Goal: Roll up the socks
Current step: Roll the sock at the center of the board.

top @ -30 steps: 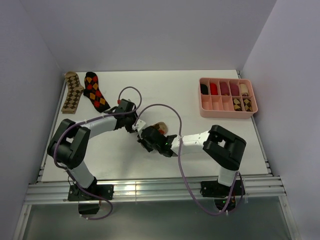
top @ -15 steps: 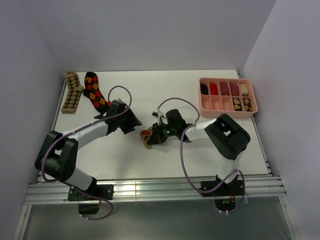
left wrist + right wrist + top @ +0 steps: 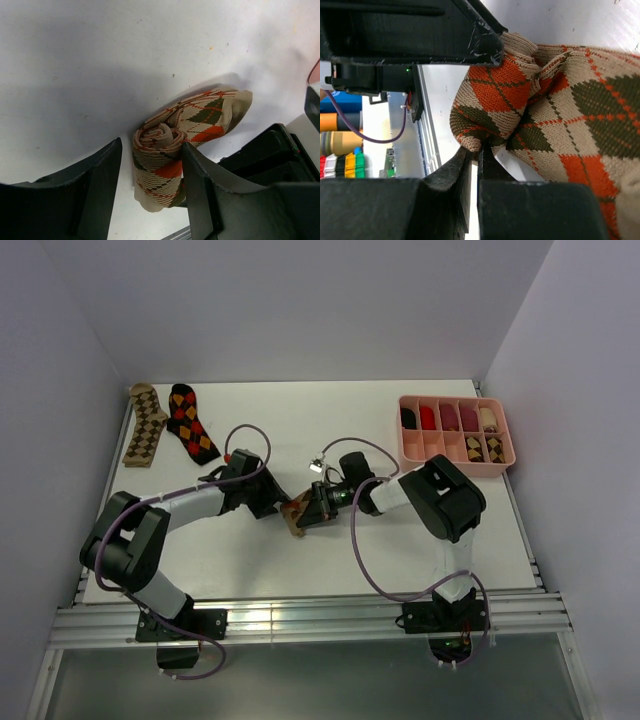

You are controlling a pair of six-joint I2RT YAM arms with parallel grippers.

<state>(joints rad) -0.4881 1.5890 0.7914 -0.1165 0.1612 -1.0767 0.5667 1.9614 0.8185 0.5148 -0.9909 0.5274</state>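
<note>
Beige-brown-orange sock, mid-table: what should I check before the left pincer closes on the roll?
1. Right pincer shut on an edge of the beige-brown-orange sock: ok.
2. Left pincer open, straddling the coiled end: ok.
3. Coil centred between its fingers: not ok, it hugs one finger.
4. Whole sock coiled: not ok, a flat tail sticks out.
5. Sock resting on the table: cannot tell.
6. Tan sock and black-red sock clear of both arms: ok.

Table point(image 3: 250, 560): tan sock point(image 3: 146, 426), black-red sock point(image 3: 192, 425) far-left; rolled sock point(image 3: 296, 513) centre; pink tray point(image 3: 455, 469) right.
</note>
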